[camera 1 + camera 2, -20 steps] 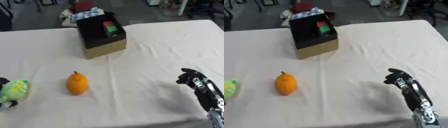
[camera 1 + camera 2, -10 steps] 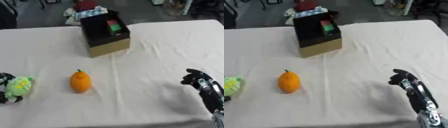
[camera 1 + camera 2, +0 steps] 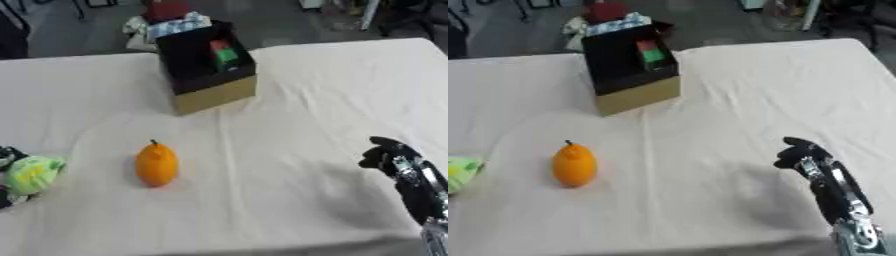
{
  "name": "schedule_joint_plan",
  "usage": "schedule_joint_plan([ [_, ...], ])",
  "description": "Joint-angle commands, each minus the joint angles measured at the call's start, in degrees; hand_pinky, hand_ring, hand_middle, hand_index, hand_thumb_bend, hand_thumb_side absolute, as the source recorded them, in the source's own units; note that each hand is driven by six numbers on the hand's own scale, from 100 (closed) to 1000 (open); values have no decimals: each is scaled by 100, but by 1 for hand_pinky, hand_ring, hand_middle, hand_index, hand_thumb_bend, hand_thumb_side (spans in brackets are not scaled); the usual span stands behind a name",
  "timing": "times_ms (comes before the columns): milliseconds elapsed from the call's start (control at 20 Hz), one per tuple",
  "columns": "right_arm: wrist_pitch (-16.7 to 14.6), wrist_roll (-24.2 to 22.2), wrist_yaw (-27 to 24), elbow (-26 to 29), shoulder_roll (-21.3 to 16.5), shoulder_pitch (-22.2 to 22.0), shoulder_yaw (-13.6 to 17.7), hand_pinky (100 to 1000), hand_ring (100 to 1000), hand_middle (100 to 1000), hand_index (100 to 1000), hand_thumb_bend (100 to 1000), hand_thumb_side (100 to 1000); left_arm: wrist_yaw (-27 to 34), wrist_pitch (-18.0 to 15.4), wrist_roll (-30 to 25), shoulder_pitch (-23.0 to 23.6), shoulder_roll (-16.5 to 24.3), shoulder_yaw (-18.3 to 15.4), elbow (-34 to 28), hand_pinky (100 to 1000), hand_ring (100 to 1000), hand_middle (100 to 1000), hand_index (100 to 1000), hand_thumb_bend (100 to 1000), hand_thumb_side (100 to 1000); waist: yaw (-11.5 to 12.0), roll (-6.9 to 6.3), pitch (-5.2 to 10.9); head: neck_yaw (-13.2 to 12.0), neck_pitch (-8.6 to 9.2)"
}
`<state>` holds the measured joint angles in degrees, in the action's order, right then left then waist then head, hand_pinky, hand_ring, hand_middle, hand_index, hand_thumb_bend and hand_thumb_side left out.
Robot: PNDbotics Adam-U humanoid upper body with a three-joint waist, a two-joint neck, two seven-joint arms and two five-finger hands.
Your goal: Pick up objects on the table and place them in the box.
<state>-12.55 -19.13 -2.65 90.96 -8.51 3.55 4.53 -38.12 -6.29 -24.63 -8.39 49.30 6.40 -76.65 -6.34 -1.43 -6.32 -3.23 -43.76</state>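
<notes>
A pick-up step is judged to be in hand. At the counter's (image 3: 332, 90) 9 o'clock edge, a green soft object (image 3: 33, 174) is held in the left hand (image 3: 7, 155), its fingers apparently clamped on it, though mostly out of frame. An orange fruit (image 3: 157, 164) lies untouched near centre. The box (image 3: 208, 67) stands at 12 o'clock, well apart, so a long carry is called for. The right hand (image 3: 802, 156) hovers at 4 o'clock, fingers curled together, empty.

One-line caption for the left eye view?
Left hand grips green soft toy; orange fruit and black-lined cardboard box wait.
</notes>
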Motion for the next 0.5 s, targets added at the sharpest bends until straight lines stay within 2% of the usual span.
schedule_joint_plan([
  [50, -3, -3, -15, 74, -76, 64, 17, 694, 601, 584, 800, 100, 730, 70, 69, 242, -86, 182, -190, -208, 712, 540, 522, 658, 100, 166, 3, -72, 108, 29, 52],
  [250, -1, 1, -15, 71, -78, 55, 19, 694, 601, 584, 800, 100, 731, 266, 161, 473, -277, 227, -439, -602, 709, 531, 503, 648, 100, 174, 10, -71, 114, 38, 50],
  [350, 0, -9, -19, 68, -79, 51, 7, 694, 601, 584, 800, 100, 731, 363, 203, 526, -521, 241, -491, -771, 708, 531, 506, 645, 100, 174, 6, -71, 122, 29, 54],
  [500, 4, -34, -22, 61, -71, 43, -18, 694, 601, 584, 800, 100, 732, 328, 199, 463, -1158, 158, -374, -795, 706, 530, 510, 646, 100, 166, -26, -67, 140, 14, 67],
])
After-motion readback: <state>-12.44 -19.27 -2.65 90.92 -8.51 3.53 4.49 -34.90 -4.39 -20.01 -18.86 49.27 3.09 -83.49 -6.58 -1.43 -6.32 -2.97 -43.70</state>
